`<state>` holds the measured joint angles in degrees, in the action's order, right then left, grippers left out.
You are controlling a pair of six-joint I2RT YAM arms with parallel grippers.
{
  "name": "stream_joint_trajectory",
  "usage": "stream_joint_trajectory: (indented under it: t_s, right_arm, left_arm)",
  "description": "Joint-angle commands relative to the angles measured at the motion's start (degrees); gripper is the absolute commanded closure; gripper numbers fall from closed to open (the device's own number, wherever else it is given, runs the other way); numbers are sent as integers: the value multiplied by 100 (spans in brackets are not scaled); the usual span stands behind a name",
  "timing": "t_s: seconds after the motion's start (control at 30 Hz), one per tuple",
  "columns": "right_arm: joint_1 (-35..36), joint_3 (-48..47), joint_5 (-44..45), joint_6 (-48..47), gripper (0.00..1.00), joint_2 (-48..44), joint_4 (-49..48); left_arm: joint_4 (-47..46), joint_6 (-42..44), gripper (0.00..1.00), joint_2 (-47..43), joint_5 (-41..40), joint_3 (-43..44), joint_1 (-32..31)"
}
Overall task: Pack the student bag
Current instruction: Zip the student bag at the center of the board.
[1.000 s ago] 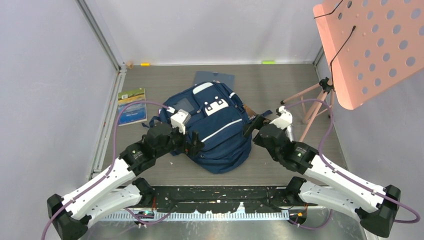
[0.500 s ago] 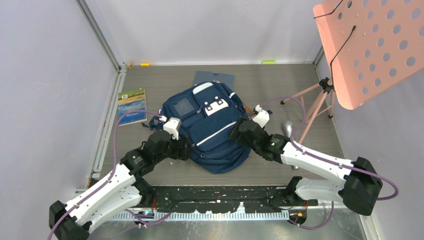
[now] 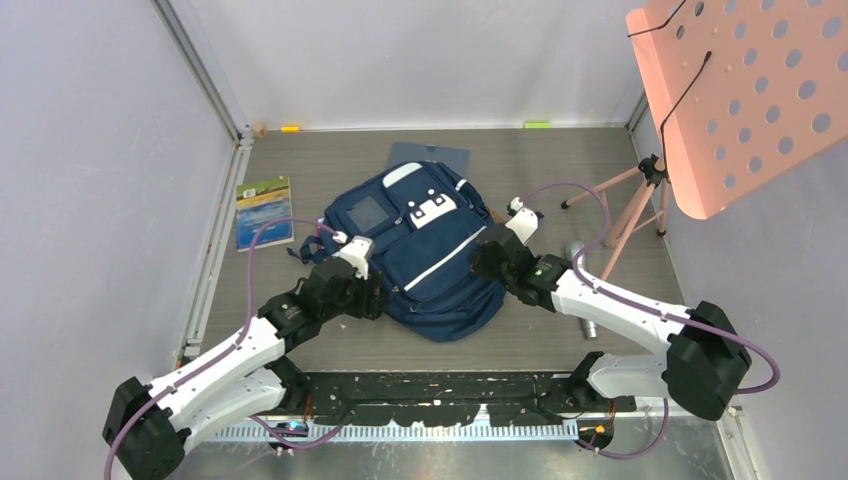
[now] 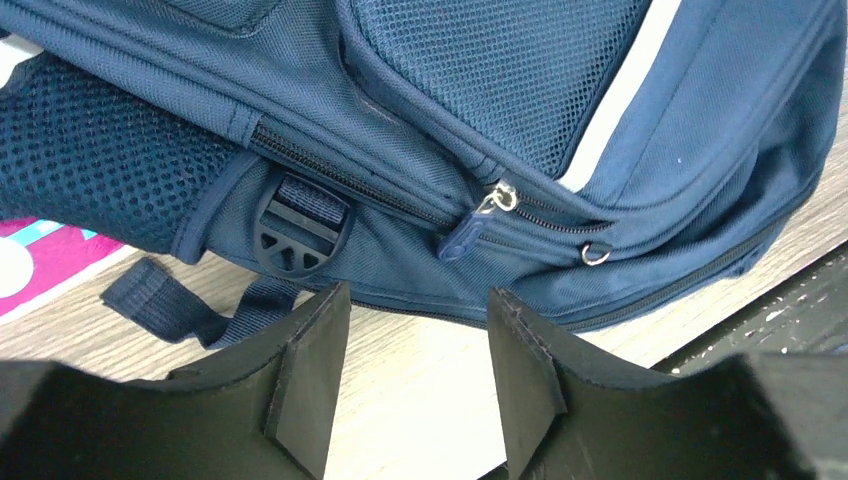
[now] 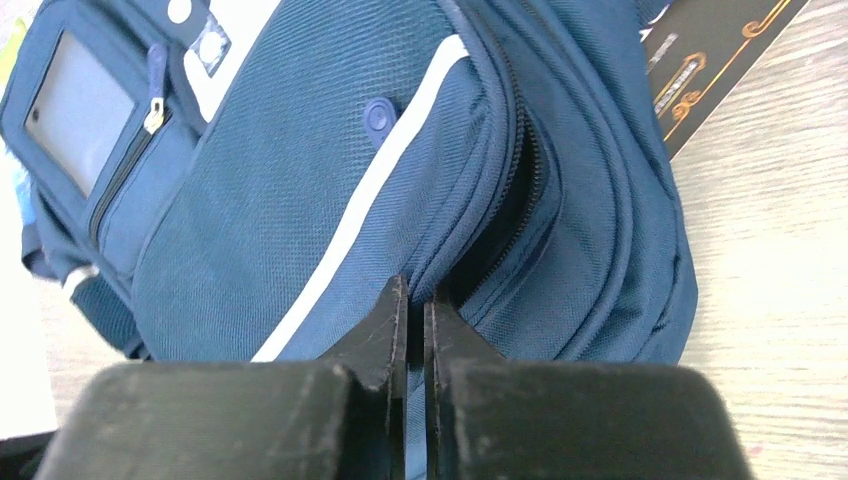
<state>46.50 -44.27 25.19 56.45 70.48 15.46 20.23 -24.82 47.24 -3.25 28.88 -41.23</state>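
The left arm and right arm stretch forward from the near edge, angling inward toward each other. The left gripper has its 2 fingers standing apart. The right gripper has its 2 fingers pressed almost together.

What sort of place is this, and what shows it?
Probably a robot lab test cell: plain walls around the table, left arm and right arm at a student bag, pink perforated board on a tripod.

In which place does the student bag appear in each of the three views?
Top external: student bag at the centre of the table.
Left wrist: the student bag fills the upper half.
Right wrist: the student bag fills the left and middle.
Shared landmark: the white stripe on its front.
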Motion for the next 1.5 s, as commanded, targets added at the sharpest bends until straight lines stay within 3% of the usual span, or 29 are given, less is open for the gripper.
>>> stream_joint_trajectory:
  t_s: [0.0, 0.37, 0.83, 0.93, 1.07, 1.47]
  right_arm:
    - [-449, -213, -69, -307, 100, 132, -82]
    - [-616, -212, -509, -285, 100, 290, -245]
    - [-616, -187, -654, -266, 100, 284, -272]
    - [-616, -192, -699, -266, 100, 326, -293]
    - [-616, -194, -733, -257, 100, 370, -313]
    - [-616, 3, -586, -60, 100, 261, -468]
  left_arm:
    - [-872, 219, 46, 74, 459, -129, 19]
    - [-2378, 97, 52, 672, 1104, -338, 19]
    - [-2302, 442, 66, 1311, 1028, -218, 19]
    - [-2362, 475, 75, 1332, 1057, -251, 18]
    - [-2331, 505, 99, 1336, 1159, -256, 19]
    - [-2098, 10, 100, 966, 2008, -189, -18]
